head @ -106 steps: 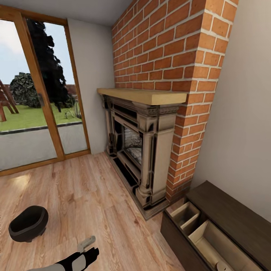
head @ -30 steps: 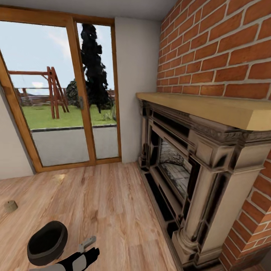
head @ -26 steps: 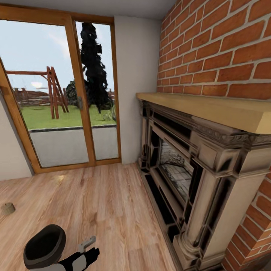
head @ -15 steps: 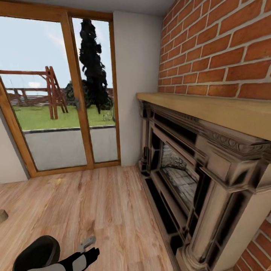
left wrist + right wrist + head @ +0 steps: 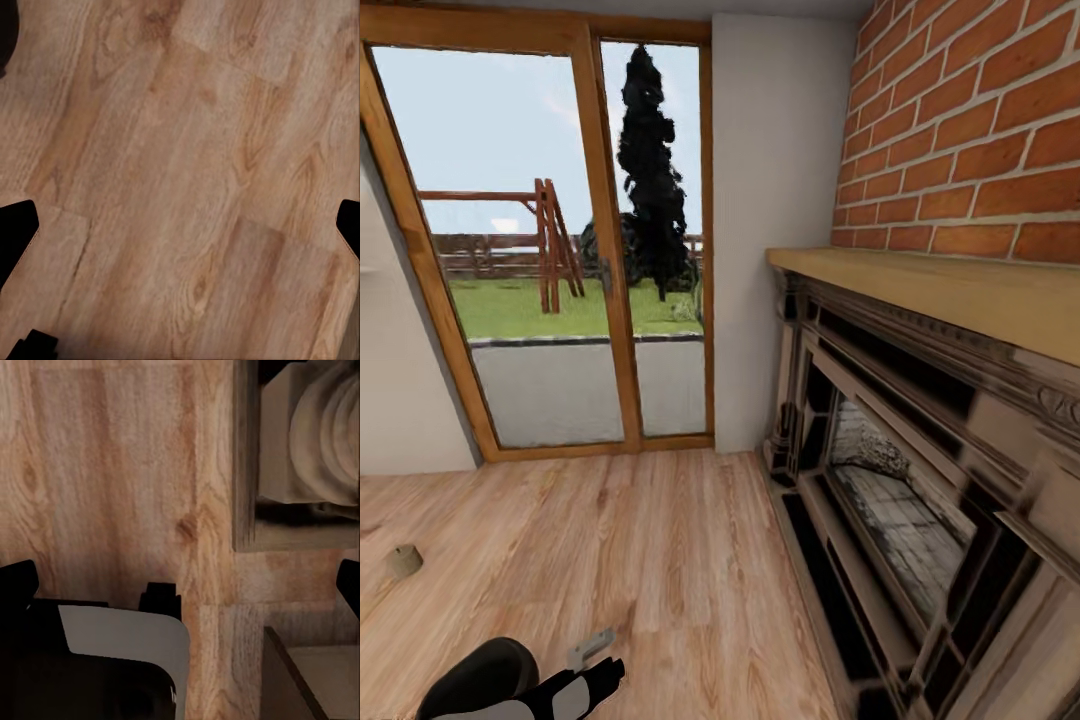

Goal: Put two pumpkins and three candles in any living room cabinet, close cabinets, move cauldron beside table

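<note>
The glossy black cauldron (image 5: 468, 680) sits on the wood floor at the bottom left of the head view, right beside my left forearm (image 5: 565, 690). A small tan candle (image 5: 404, 561) stands on the floor further left, well away from the arm. In the left wrist view my left gripper (image 5: 180, 232) is open over bare floorboards, its dark fingertips (image 5: 15, 240) at the frame's sides. My right gripper (image 5: 180, 585) is open too, over the floor beside the fireplace base (image 5: 307, 450). The pumpkins and table are out of view, but a corner of the cabinet shows at the bottom right of the right wrist view.
A carved fireplace (image 5: 920, 480) with a pale wood mantel (image 5: 950, 290) under a brick chimney lines the right side. A wood-framed glass door (image 5: 550, 260) fills the far wall. Open floor (image 5: 640, 540) lies between them. My base (image 5: 112, 660) is below the right gripper.
The camera has moved and turned: the open-drawered cabinet left the picture, the fireplace looms closer, and the candle came into view at the left. The arm's pose is unchanged.
</note>
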Available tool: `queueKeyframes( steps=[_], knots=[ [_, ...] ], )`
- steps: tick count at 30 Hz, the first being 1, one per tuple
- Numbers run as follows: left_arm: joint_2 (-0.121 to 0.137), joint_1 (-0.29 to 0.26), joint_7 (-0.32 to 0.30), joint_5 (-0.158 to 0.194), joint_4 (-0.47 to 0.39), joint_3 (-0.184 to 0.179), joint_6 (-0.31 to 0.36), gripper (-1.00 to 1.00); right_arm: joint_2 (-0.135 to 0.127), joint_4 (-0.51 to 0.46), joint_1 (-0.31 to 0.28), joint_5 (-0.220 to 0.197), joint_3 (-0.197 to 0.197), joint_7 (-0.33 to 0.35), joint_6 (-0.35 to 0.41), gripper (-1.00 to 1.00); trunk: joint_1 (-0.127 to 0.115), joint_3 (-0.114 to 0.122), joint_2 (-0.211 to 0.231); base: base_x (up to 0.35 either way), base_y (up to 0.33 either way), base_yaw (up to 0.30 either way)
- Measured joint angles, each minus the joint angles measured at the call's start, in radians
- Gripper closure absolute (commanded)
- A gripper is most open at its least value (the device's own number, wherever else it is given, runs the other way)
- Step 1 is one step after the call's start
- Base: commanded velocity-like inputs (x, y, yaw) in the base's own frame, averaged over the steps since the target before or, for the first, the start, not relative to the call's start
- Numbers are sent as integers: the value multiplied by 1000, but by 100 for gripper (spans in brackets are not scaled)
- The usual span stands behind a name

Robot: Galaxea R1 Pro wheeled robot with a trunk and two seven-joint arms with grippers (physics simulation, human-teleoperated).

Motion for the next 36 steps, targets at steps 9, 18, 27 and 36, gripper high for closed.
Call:
queueKeyframes(
  steps=[9, 18, 27, 36],
  knots=[
    [-1, 0, 0, 0, 0, 0, 0, -100, -1, 0, 0, 0, 0, 0, 0, -100, 0, 0, 0, 334, 0, 133],
    [-6, 0, 0, 0, 1, 0, 0, -100, -2, 1, 0, 0, -2, 0, 0, -100, 1, 0, 0, 99, 0, 4],
    [-6, 0, 1, 0, 1, 0, 1, -100, -2, 1, 36, 0, -2, 0, -1, -100, 0, 0, 0, 258, 0, 0],
    [-6, 0, 1, 0, 1, 0, 1, -100, -2, 1, 37, -1, -2, 0, -3, -100, 0, 0, 0, 330, 0, 0]
  ],
)
